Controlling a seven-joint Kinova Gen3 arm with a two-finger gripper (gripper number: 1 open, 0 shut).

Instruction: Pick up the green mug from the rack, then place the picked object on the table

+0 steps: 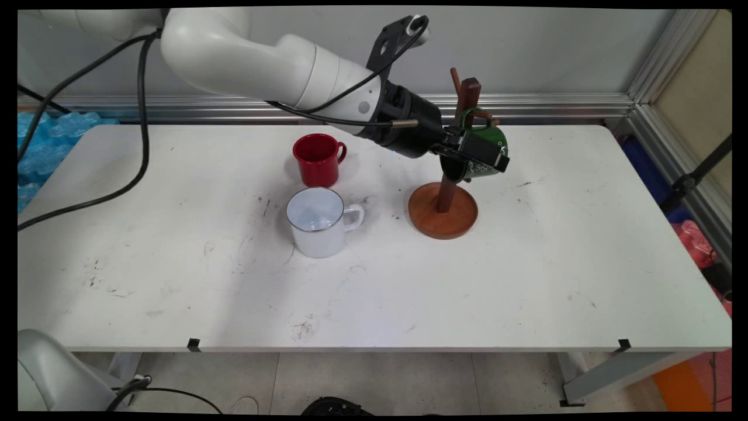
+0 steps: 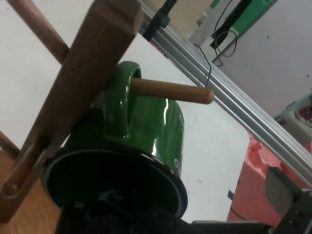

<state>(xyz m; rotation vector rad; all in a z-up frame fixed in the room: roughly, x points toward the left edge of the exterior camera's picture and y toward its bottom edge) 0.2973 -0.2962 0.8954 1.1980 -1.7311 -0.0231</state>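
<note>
The claw (image 1: 476, 153) is at the mug tree (image 1: 444, 202), clamped on the green mug (image 1: 489, 153): in the main view one black finger lies across the mug's outside wall, and in the hand view the mug's dark mouth fills the space just above the linkage. The mug is off the desk (image 1: 374, 280), tipped on its side with its mouth turned toward the claw and down to the left. Its green handle (image 2: 119, 105) is looped over a wooden peg (image 2: 170, 91) that juts out from the tree's upright post (image 2: 80, 92); the peg passes through the handle and its rounded end shows free on the far side. The mug hangs beside the post, above the right part of the tree's round wooden base (image 1: 442, 210).

Left of the tree, two more mugs stand upright on the desk. The red mug (image 1: 317, 159) is farther back, its handle pointing right. The white mug (image 1: 318, 221) stands just nearer than it, handle also to the right, well apart from the tree's base. Neither is touched by the arm.

Black cables (image 1: 140, 117) hang from the arm over the desk's left side.
</note>
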